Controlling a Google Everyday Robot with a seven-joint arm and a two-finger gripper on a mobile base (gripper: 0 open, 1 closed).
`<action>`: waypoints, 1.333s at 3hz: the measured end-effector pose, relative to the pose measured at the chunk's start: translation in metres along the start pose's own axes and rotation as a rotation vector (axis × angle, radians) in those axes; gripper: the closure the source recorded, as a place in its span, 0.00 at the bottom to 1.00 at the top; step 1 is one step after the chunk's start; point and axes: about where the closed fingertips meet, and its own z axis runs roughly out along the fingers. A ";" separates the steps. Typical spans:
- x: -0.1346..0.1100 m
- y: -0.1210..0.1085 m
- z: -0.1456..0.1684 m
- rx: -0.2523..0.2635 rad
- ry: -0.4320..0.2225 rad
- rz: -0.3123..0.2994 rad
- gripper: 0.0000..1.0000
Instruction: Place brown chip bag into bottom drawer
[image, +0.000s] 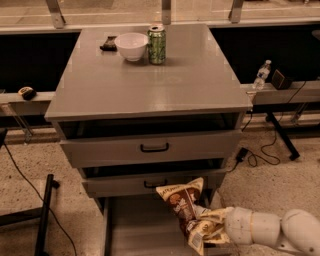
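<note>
The brown chip bag hangs upright over the right side of the bottom drawer, which is pulled out with its flat grey floor showing. My gripper comes in from the lower right on a white arm and is shut on the bag's lower end. The bag's top reaches the front of the middle drawer. I cannot tell whether the bag's bottom edge touches the drawer floor.
The cabinet top carries a white bowl, a green can and a small dark object. The top drawer is slightly open. A black stand leg is at left; cables and a water bottle are at right.
</note>
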 end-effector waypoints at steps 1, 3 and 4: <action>0.097 0.073 0.023 0.036 0.081 0.132 1.00; 0.139 0.112 0.037 0.042 0.112 0.214 1.00; 0.155 0.105 0.053 0.120 0.092 0.249 1.00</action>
